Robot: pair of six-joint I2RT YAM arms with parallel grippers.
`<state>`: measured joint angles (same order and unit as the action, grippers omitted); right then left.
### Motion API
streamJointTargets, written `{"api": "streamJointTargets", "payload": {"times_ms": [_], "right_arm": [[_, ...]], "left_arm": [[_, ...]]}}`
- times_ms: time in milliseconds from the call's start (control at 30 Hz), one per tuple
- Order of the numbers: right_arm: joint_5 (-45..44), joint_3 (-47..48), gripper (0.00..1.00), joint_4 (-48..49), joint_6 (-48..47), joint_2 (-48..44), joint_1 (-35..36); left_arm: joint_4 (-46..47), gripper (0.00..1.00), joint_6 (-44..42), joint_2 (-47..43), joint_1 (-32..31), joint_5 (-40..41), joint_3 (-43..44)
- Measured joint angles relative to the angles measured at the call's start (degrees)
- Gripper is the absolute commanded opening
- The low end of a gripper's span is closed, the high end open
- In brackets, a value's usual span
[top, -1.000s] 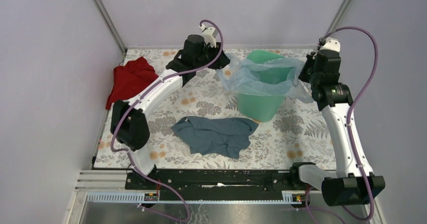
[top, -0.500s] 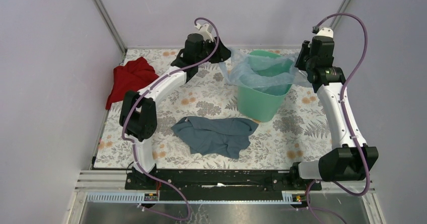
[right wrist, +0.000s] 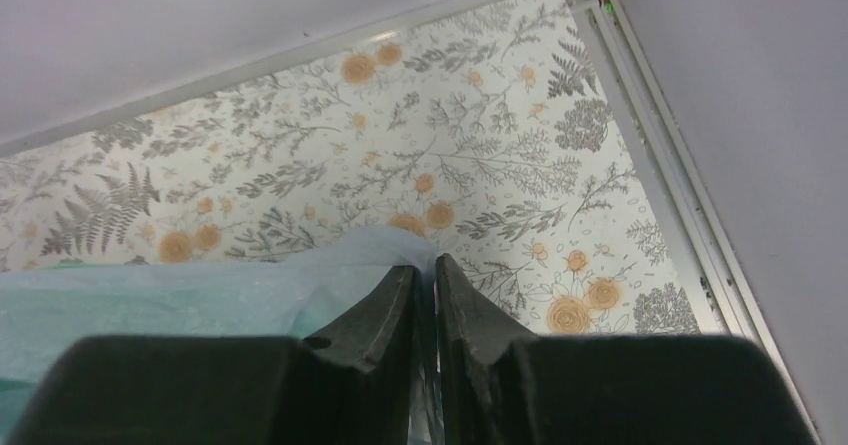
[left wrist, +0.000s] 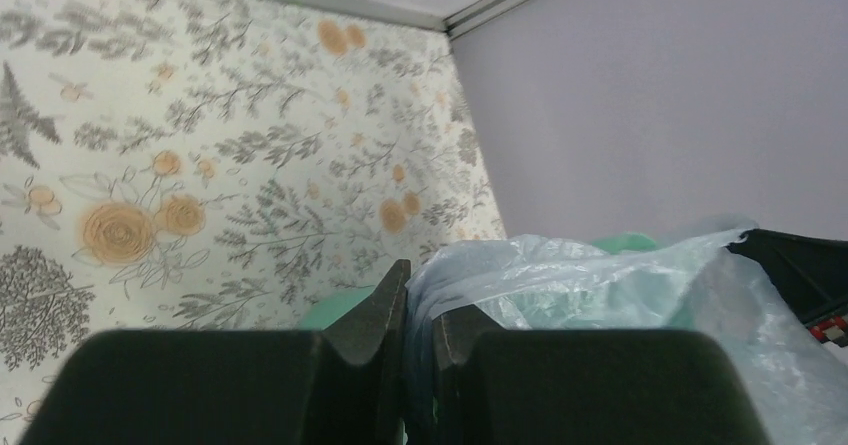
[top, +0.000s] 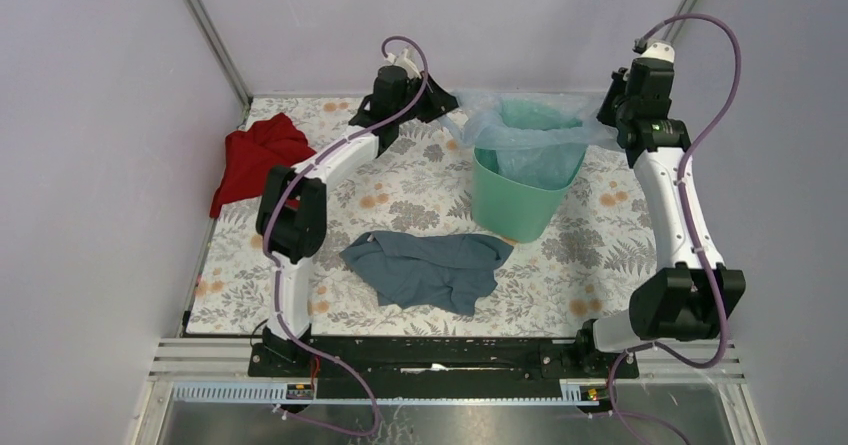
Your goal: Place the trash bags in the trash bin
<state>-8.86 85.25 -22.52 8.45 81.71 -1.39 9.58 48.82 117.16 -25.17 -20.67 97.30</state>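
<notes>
L gripper, R gripper both nipped on trash bag; stretch mouth wide, lower evenly over trash bin rim.

Soft even light, blurry foregrounds.

Lilac walls, floral table cover, metal corner posts
</notes>
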Motion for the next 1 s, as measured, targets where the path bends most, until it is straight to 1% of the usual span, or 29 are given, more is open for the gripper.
{"api": "streamJointTargets", "payload": {"times_ms": [167,233,333,433,467,500,567,600,700,833,900,1000], "right_arm": [[1.27,0.28,0.22,0.44,0.9,5.4,-1.7],[1.79,0.26,0.24,0.04,1.36,6.82,-1.97],[2.54,-0.07,0.24,-0.9,2.56,7.72,-2.38],[3.5,-1.05,0.27,-1.73,4.31,7.5,-2.67],[3.98,-1.79,0.31,-2.03,5.01,7.17,-2.75],[4.09,-3.1,0.38,-2.43,5.86,6.54,-2.8],[4.28,-5.97,0.48,-3.06,7.32,4.7,-2.86],[4.42,-7.37,0.5,-3.72,7.98,3.58,-2.86],[4.48,-10.19,0.6,-6.58,8.92,-0.02,-2.93],[3.34,-10.38,0.82,-11.08,8.96,-4.79,-2.93],[2.16,-10.03,0.88,-13.84,8.48,-7.96,-2.93],[0.66,-8.63,0.95,-17.42,8.0,-12.52,-2.93]], "left_arm": [[-7.8,0.14,2.23,7.21,-0.15,0.68,6.86],[-10.25,0.16,2.25,8.46,-0.13,0.92,7.37],[-14.32,0.17,1.99,9.05,-0.15,0.9,7.37],[-15.47,0.2,1.73,8.9,-0.15,-0.44,6.64],[-15.34,0.21,1.7,8.57,-0.15,-1.07,5.55],[-14.91,0.21,1.73,7.93,-0.15,-1.84,3.56],[-15.28,0.18,1.7,6.58,-0.15,-3.34,-0.11],[-15.78,0.17,1.7,5.86,-0.13,-4.33,-1.9],[-16.31,0.17,1.68,4.5,0.02,-6.84,-4.35],[-15.91,0.19,1.75,1.81,0.63,-9.68,-6.99],[-15.74,0.2,1.79,0.61,1.01,-10.58,-7.52],[-14.38,0.2,1.88,-0.22,1.33,-11.56,-7.76]]}}
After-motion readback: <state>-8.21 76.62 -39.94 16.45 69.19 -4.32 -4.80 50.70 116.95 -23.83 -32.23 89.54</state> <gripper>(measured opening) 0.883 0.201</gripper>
